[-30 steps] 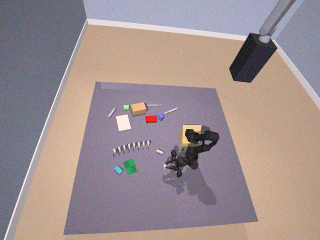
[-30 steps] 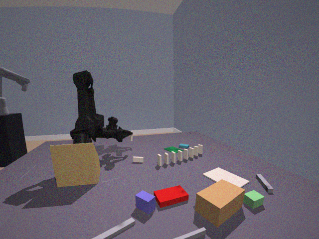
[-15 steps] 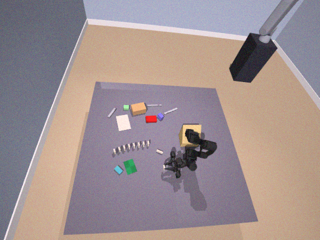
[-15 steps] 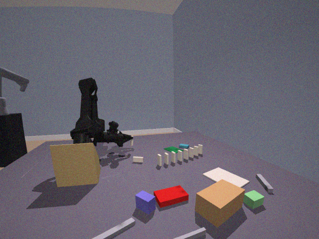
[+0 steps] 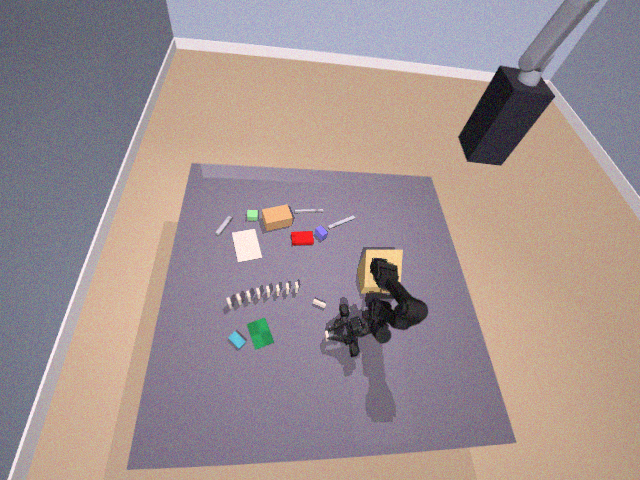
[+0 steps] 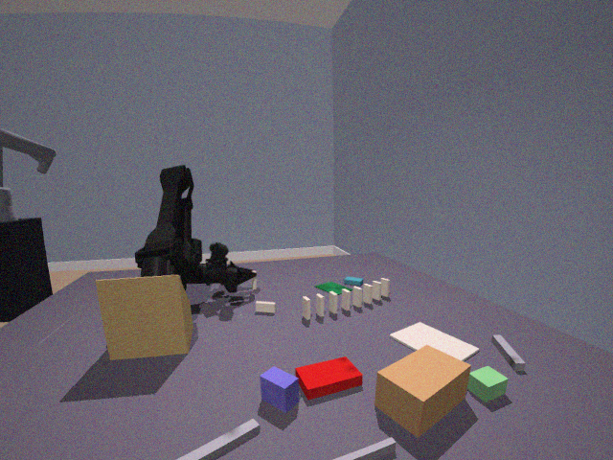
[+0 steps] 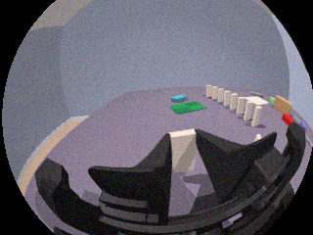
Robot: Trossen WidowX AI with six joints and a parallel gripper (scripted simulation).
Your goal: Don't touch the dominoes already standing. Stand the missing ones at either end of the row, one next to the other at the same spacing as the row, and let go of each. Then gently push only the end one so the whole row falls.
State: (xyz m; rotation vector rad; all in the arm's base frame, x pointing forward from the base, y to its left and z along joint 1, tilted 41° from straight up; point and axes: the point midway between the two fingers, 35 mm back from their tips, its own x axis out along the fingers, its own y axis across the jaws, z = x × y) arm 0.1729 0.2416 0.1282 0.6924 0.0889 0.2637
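Black claw (image 5: 328,334) (image 6: 255,273) (image 7: 182,135) partly hides its pale domino (image 5: 326,335) (image 6: 254,281) (image 7: 182,151).

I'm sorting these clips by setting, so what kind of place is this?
Probably a plain robot test room: a black arm works on a gray mat, blocks such as the red one lie scattered near a domino row, and bare walls stand around.

My top view looks steeply down from high up, my exterior stands low at the mat's (image 5: 320,403) (image 6: 346,341) edge facing across it, my wrist rides close behind the fingertips facing outward, and top and exterior share the whole domino row (image 5: 267,291) (image 6: 345,300).
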